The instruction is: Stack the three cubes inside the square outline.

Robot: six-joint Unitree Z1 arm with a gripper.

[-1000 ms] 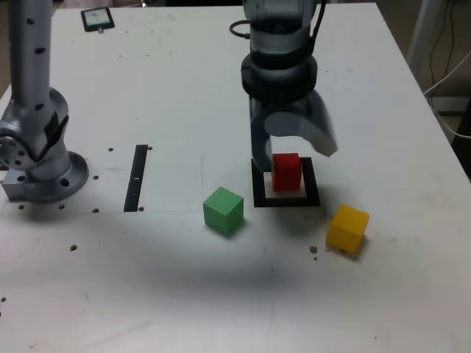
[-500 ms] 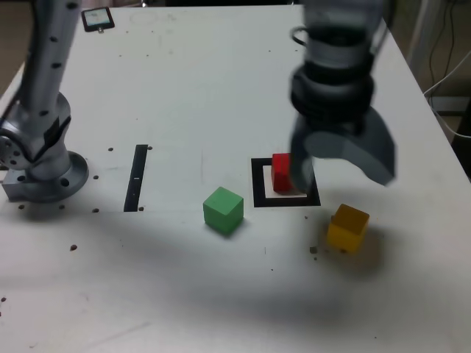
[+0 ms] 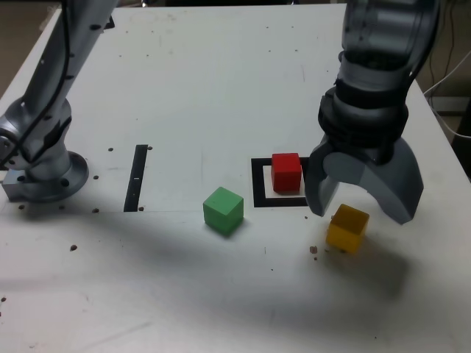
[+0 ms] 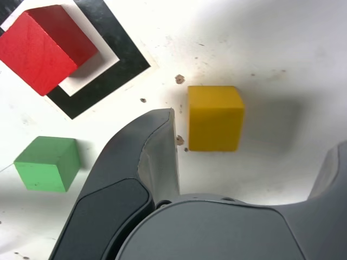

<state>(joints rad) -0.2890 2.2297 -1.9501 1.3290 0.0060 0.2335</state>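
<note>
Bright even light — soft shadows, both views sharp.

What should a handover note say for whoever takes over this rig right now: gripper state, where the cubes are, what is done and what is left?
Gripper: open, empty, poised over the yellow cube with a jaw on either side; not gripping it.
Red cube: sitting inside the square outline, base of the stack placed.
Yellow cube: on the table to the exterior view's right of the outline, outside it.
Green cube: on the table to the exterior view's left of the outline, untouched.
Done: red cube in the outline.
Left: stack the yellow and green cubes on the red cube; yellow looks like the next pick.
</note>
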